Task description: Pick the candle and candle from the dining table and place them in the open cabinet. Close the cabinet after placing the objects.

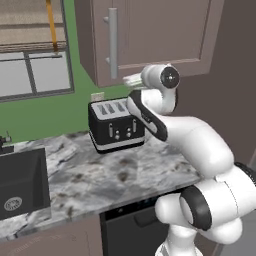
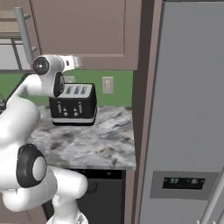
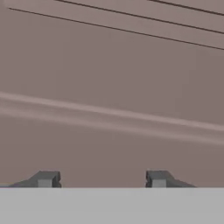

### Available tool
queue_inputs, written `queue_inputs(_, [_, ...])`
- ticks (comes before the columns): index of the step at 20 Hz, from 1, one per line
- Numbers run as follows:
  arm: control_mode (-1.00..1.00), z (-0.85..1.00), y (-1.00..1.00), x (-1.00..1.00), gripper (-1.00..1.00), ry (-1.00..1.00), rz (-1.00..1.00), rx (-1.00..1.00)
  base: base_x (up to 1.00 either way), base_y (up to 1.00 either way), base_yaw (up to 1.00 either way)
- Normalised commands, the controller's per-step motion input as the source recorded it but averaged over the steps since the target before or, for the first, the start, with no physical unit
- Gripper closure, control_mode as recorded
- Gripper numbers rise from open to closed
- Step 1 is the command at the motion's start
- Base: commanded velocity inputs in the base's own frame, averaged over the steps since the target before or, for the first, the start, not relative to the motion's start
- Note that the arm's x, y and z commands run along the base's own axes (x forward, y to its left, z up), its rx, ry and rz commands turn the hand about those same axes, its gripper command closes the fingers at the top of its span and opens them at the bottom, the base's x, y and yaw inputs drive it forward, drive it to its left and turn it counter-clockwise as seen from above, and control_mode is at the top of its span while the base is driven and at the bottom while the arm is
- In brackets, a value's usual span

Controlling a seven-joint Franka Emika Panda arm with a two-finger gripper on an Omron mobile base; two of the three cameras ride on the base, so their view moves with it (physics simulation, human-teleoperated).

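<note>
- The cabinet [image 1: 150,37] is a mauve-brown wall unit with flat panel doors; it hangs above the marbled counter [image 1: 100,175], and its doors look shut in both base views.
- A long vertical silver bar handle [image 1: 113,42] runs down the cabinet's left door, near that door's left edge as the left base view shows it.
- Just below the cabinet's lower edge the arm's wrist [image 1: 162,77] is raised, with the hand reaching toward the cabinet front; the forearm slopes down from it to the big white elbow at the lower right of the left base view.
- In the hand view the gripper [image 3: 101,179] faces a plain mauve-brown panel [image 3: 112,87] at close range; pale streaks cross the panel on a slant.
- Its two dark fingertips [image 3: 43,179] stand apart with bare panel between them, and nothing is held.
- Below the cabinet a black toaster [image 1: 116,125] with a silver slotted top stands on the counter against the green wall [image 1: 50,115], directly under the raised wrist.
- A wall outlet [image 2: 107,84] sits on the green wall just right of the toaster.
- Left of the toaster, well apart, a black sink [image 1: 22,182] is set into the counter, under a window [image 1: 32,50].
- Right of the cabinet stands a tall grey refrigerator [image 2: 188,109].
</note>
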Motion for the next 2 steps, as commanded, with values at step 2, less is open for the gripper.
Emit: queue_inputs(2, [-1.0,0.0,0.0,0.34,-1.0,0.14,-0.09,-0.01,0.0,0.0,0.0])
